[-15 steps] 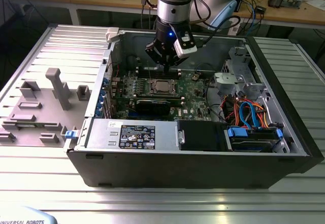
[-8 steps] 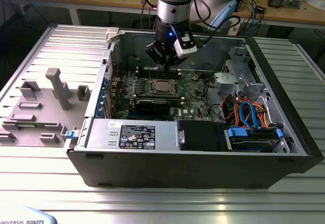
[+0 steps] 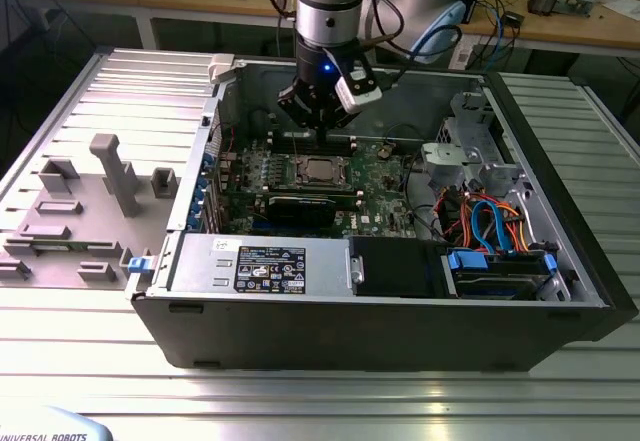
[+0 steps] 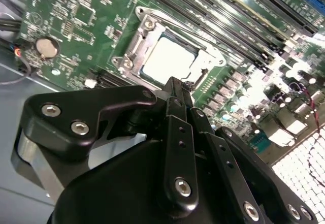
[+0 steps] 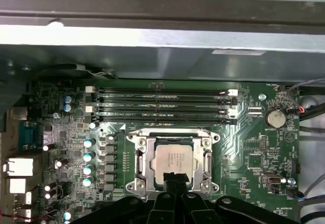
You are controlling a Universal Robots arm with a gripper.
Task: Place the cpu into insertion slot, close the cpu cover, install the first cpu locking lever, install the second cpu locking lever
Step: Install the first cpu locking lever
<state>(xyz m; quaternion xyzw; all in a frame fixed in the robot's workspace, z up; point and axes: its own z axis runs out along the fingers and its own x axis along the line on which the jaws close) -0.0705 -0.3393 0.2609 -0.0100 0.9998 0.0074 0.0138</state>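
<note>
Silvery-grey metal with a pale rim, the small flat square cpu [image 5: 174, 159] sits inside the square, metal-rimmed insertion slot [image 5: 133, 185] on the green circuit board [image 5: 254, 148], and the thin silvery cpu cover [image 5: 148, 159], a frame plate with a large window, looks to lie flat around it. Treat that chip as light, stiff and fragile: if you ever lift it, take it by opposite edges, never pressing on the top or the underside, since the contacts beneath would likely bend or scratch. The cover is thin sheet and springy, best pushed at its free edge. Your black gripper [image 5: 170, 177] hangs just over the near edge of the socket, fingers brought together and, as far as you can see, grasping nothing. In the second wrist view a thin silvery wire lever [image 4: 183, 35] runs along one side of the socket; you cannot tell whether it is hooked down. The open dark metal computer case [image 3: 350, 331] holds the board, long black memory slots [image 5: 162, 104], a silver boxed power supply [image 3: 260, 261] and orange and blue cables [image 3: 490, 226].
</note>
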